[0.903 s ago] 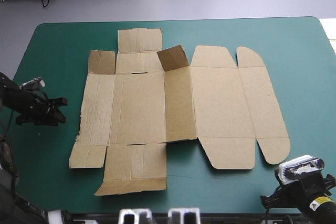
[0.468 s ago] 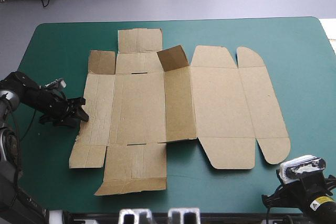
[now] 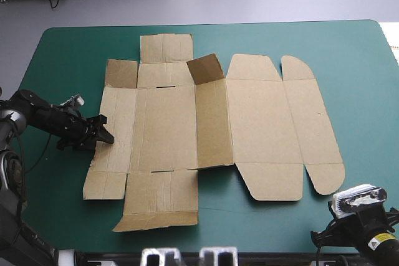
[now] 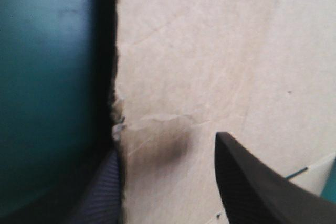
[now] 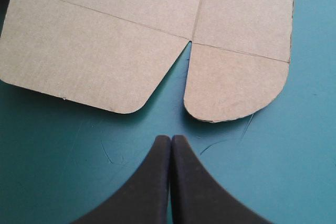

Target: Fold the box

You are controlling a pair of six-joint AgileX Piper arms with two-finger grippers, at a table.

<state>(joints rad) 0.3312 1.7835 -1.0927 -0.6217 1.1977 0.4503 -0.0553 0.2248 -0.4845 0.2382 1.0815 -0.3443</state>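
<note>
Box (image 3: 249,123): 1 flat cut sheet of brown corrugated board, spread across the middle of the table on the teal-green cover (image 3: 62,48).
Raised parts: 1 small square flap (image 3: 206,68) tilted up at the far side, near the centre; the rest lies flat.
Left gripper (image 4: 165,148): at the sheet's left edge; 2 black fingers apart, 1 over the board, 1 at the torn rim. Contact cannot be told.
Right gripper (image 5: 171,137): near right corner of the table; 2 fingers pressed together, gripping nothing, just short of the sheet.
Near-right flaps: 2 round-cornered flaps (image 5: 233,90), narrow gap between them.
</note>
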